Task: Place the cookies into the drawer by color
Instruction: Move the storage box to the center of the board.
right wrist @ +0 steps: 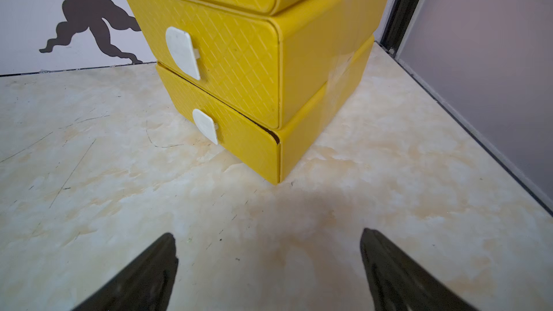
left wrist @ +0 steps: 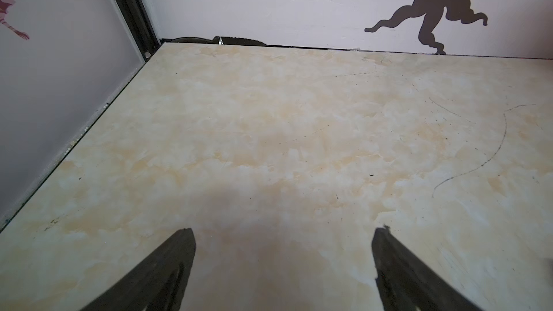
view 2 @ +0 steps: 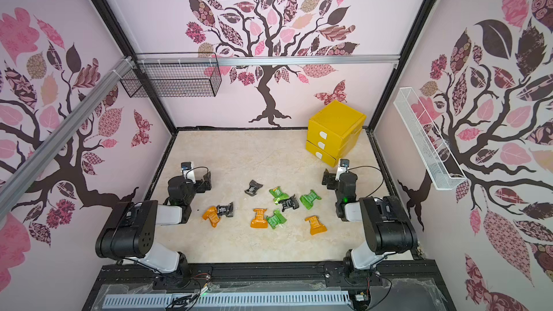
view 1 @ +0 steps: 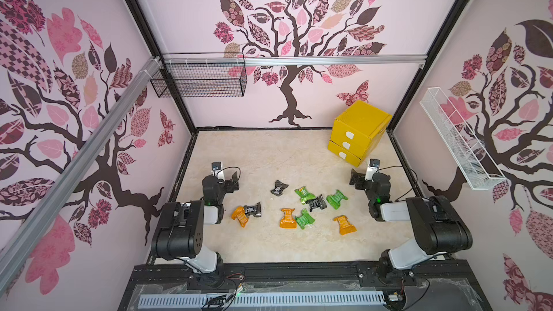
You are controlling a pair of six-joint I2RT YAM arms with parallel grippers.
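Note:
Several cookies lie scattered mid-table in both top views: three black (view 1: 279, 187), three green (view 1: 336, 199) and three orange (view 1: 344, 225); some overlap, as an orange and a black one (view 2: 220, 211) do. The yellow drawer (view 1: 359, 133) stands at the back right, all three fronts shut or nearly so; the lowest (right wrist: 239, 145) sits slightly forward. My left gripper (view 1: 232, 181) (left wrist: 284, 230) is open over bare table, left of the cookies. My right gripper (view 1: 356, 178) (right wrist: 268, 232) is open and empty, facing the drawer (right wrist: 239, 55) a short way off.
A black wire basket (view 1: 199, 80) hangs on the back wall at the left. A white wire basket (view 1: 457, 142) hangs on the right wall. Walls close the table (view 1: 269, 151) on three sides; the arm bases sit at the front edge.

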